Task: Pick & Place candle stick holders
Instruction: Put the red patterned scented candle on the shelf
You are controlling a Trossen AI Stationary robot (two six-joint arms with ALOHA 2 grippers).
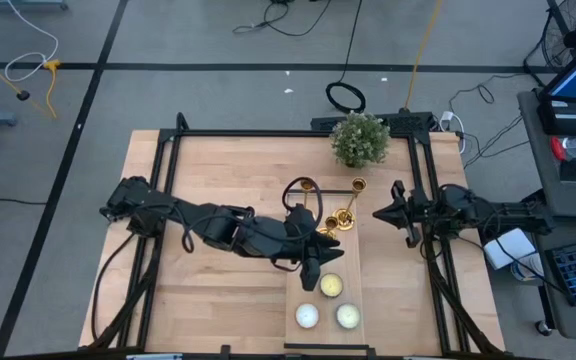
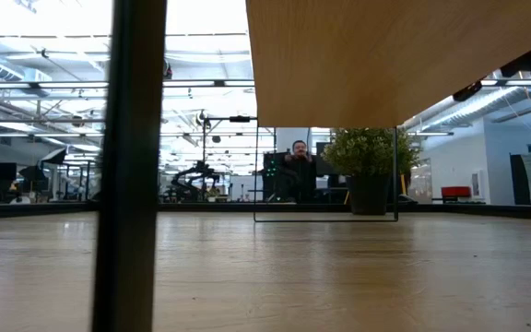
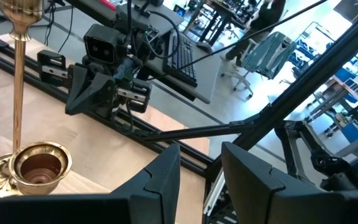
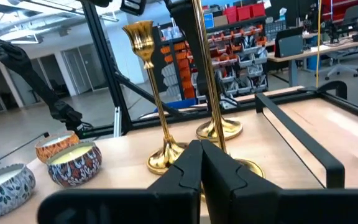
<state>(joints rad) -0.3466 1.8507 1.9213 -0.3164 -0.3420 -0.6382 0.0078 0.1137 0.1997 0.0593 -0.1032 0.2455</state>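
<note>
Three gold candle stick holders stand upright on their round bases in the far part of a black-framed tray (image 1: 360, 250). Their cups and bases show in the high view (image 1: 306, 185), (image 1: 358, 185), (image 1: 343, 215). My left gripper (image 1: 320, 242) is open and empty just near of them. In the left wrist view one cup (image 3: 40, 165) and a tall stem (image 3: 18, 87) stand beside its fingers (image 3: 201, 183), not between them. My right gripper (image 1: 380, 212) is shut at the tray's right side, pointing at the holders (image 4: 146, 37), (image 4: 219, 129) and apart from them.
Three round pale candles (image 1: 330, 285), (image 1: 307, 316), (image 1: 347, 316) sit in the tray's near part; they show as patterned tins in the right wrist view (image 4: 73, 158). A potted plant (image 1: 359, 138) stands at the far edge. A person (image 2: 299, 157) stands in the room beyond the table.
</note>
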